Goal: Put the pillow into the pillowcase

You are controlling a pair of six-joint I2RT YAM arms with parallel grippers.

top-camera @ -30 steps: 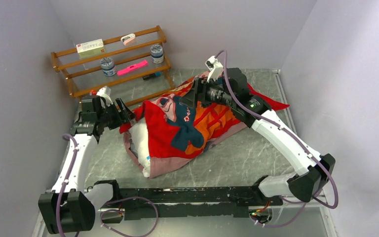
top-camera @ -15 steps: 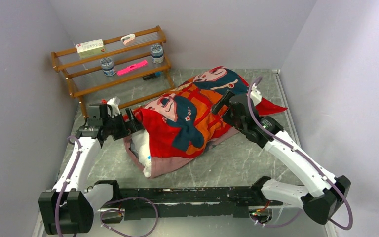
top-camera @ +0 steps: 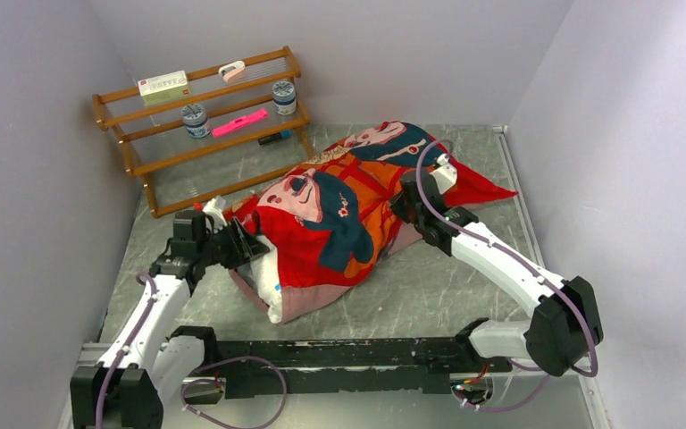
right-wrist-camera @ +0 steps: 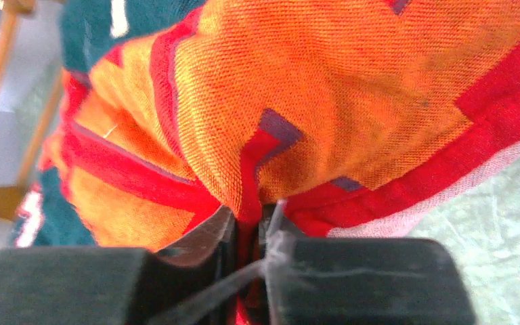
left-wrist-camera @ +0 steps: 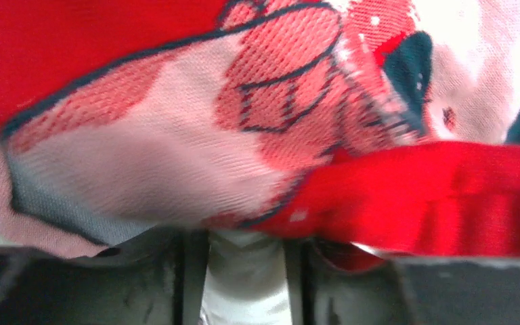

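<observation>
Right wrist: right gripper [right-wrist-camera: 250,223] pinches pillowcase [right-wrist-camera: 325,101] over marbled table [right-wrist-camera: 494,203] (left gripper [top-camera: 246,242] unclear).

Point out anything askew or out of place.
The pillowcase lies crumpled and slanted across the table, its pink reverse turned out at the near-left end, where the white pillow bulges out uncovered.

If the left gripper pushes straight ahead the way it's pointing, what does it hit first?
The pillowcase: its red printed cloth fills the left wrist view right in front of the left gripper. The pillow probably lies just behind that cloth, though depth is unclear.
</observation>
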